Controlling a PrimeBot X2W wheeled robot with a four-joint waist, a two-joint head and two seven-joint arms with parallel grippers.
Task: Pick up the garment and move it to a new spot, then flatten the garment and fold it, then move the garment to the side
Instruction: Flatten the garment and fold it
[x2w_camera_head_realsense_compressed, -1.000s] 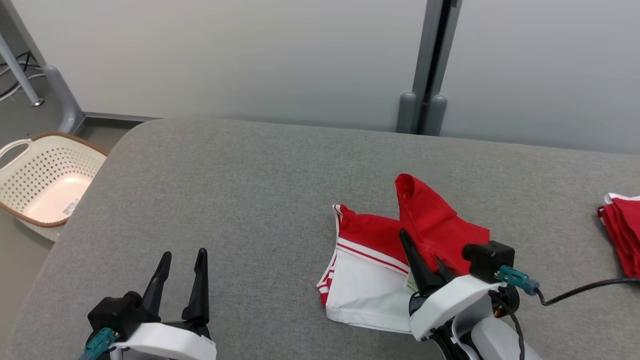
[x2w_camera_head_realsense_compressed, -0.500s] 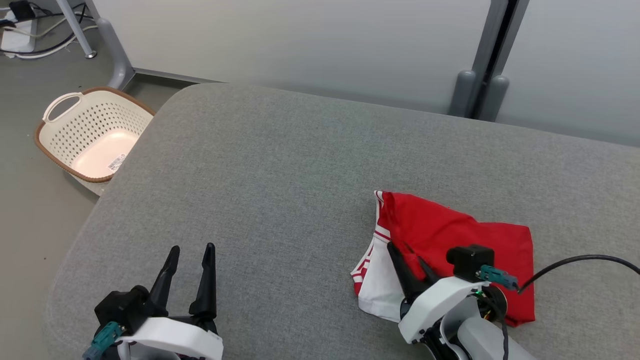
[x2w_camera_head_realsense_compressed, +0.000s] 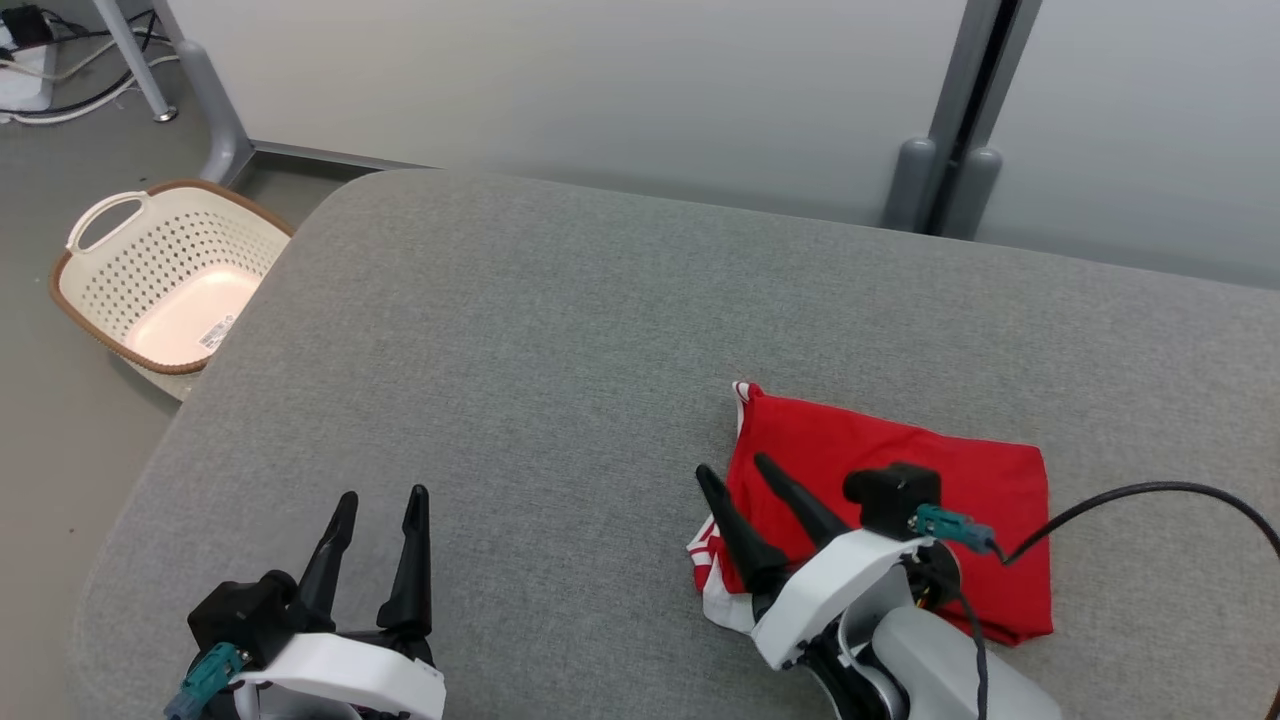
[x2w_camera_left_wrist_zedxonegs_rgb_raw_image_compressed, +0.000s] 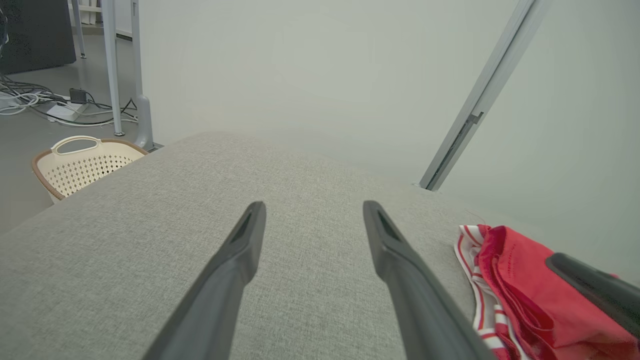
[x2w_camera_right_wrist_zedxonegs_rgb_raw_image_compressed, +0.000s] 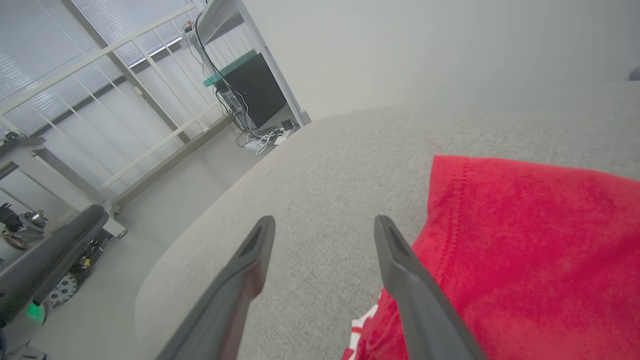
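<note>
Head view looks down and forward over the table (x2w_camera_head_realsense_compressed: 560, 330). Left wrist view skims low across it toward the wall (x2w_camera_left_wrist_zedxonegs_rgb_raw_image_compressed: 300, 75), sharing the basket (x2w_camera_left_wrist_zedxonegs_rgb_raw_image_compressed: 85, 170) with the head view. Right wrist view sits close over the garment (x2w_camera_right_wrist_zedxonegs_rgb_raw_image_compressed: 525, 240), which all three catch.

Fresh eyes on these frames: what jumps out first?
The red garment, folded, with white striped trim at its left edge, lies right of centre on the grey table. The right gripper hangs open over its near left corner; the left gripper is open at the near left. A cream basket sits on the floor past the table's left end.
</note>
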